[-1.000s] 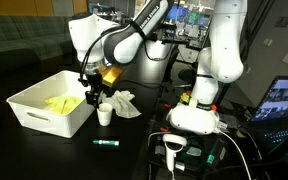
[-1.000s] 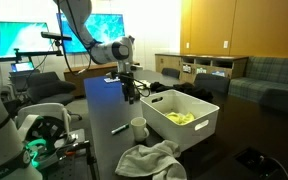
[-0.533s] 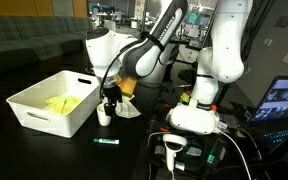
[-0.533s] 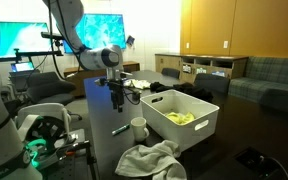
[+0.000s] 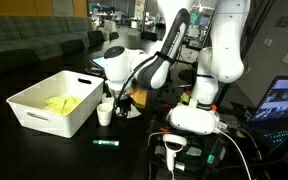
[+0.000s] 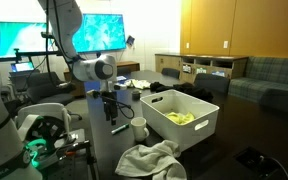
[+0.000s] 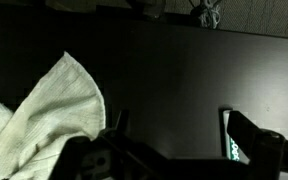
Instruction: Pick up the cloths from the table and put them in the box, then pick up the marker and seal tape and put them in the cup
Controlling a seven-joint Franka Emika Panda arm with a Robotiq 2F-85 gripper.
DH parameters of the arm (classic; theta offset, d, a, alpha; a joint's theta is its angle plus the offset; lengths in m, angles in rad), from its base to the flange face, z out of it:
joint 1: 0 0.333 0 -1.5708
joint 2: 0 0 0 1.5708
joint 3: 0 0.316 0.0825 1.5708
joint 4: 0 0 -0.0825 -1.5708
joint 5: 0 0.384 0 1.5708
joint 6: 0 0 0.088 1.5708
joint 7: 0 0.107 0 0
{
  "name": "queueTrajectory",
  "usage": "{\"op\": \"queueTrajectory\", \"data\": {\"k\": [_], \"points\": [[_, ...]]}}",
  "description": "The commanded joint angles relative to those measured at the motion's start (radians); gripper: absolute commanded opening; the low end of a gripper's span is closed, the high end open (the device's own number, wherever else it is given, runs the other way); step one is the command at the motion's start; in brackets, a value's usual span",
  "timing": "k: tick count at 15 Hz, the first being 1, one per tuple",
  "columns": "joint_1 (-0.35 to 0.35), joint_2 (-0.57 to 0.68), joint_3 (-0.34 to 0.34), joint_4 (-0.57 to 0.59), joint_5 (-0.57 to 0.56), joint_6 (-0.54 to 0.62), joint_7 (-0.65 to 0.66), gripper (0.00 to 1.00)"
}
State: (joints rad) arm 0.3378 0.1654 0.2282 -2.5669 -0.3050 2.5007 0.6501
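Yellow cloth (image 5: 59, 102) lies crumpled inside the box (image 5: 54, 122), the big white bin that stands on the black table (image 5: 44, 150); both exterior views show it low against the bin's floor, well below the rolled rim. The white cloth (image 6: 149, 158) is out on the tabletop in a loose heap. In the wrist view 1 pointed corner of it (image 7: 44, 110) reaches toward the middle of the picture. The cup (image 5: 105, 113) stands upright just beside the near corner of the box, between the bin and the white cloth, and what is in it cannot be told. The marker (image 5: 106, 142) lies flat on the bare table in front of the cup, apart from it, its teal-green colour plain against the dark surface. In the wrist view its teal-green body (image 7: 228, 140) shows at the right, close by 1 of the fingers (image 7: 249, 128); whether they touch cannot be told. The gripper (image 5: 121, 104) hangs low over the table next to the cup, pointing down, beside the white cloth's edge. Its 2 jaws are spread wide with nothing between them but dark tabletop, and they hold nothing. Behind it the white arm (image 5: 219, 50) rises from its base at the table's edge.
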Motion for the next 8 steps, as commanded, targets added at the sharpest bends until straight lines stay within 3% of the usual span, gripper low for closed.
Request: {"op": "queueTrajectory", "data": {"k": [1,6,8], "points": [[0.021,0.041,-0.002,-0.033,-0.012,0.147,0.007,1.0],[0.082,0.146,-0.037,-0.02,-0.006,0.342,0.012,1.0],[0.073,0.191,-0.021,-0.008,-0.026,0.391,0.026,1.0]]}}
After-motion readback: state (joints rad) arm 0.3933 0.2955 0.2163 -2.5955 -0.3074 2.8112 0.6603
